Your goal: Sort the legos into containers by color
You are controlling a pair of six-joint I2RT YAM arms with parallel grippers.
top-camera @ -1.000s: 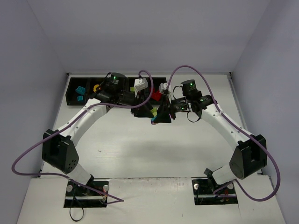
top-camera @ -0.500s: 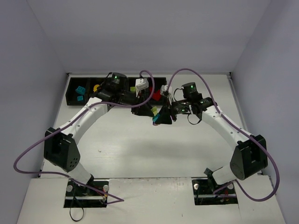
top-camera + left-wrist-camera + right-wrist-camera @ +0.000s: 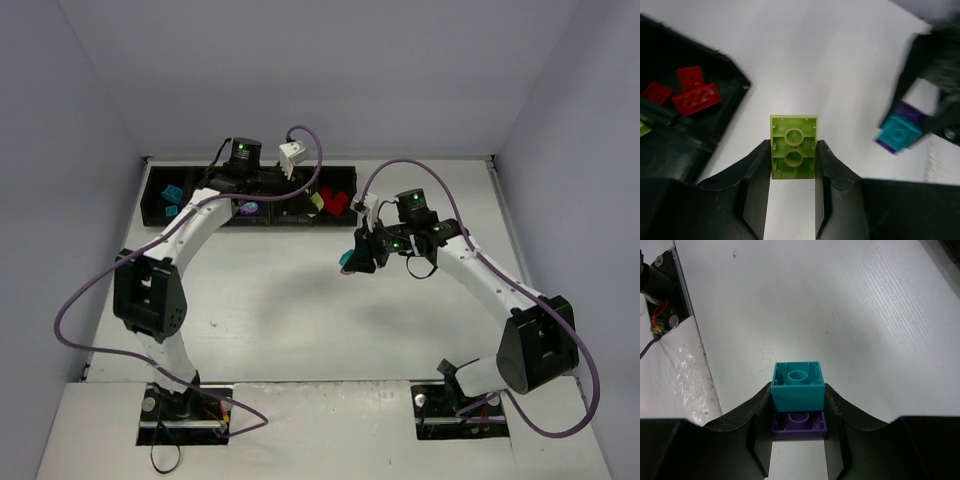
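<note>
From overhead I see the white table (image 3: 300, 320), the containers (image 3: 153, 205) along its far edge, and both arms reaching in. The left gripper (image 3: 793, 150) hangs by the red end of the row. The right gripper (image 3: 798, 395) is out over bare table, well apart from the bins.

The right jaws are clamped on a two-brick stack, with the teal brick (image 3: 798, 388) at the tips and the purple brick (image 3: 798, 424) deeper between them. I judge it is held clear of the bins because two joined colours cannot be dropped as one.

The left jaws pinch the lime green brick (image 3: 793, 146) by its sides, hollow underside toward the lens, presumably for release into the lime compartment.

The overhead view shows the right arm's load only as a teal fleck; the purple brick is plain in the right wrist view. The left wrist view shows the red bricks (image 3: 692, 97) lying in the bin left of its jaws, and the stack off to their right.
</note>
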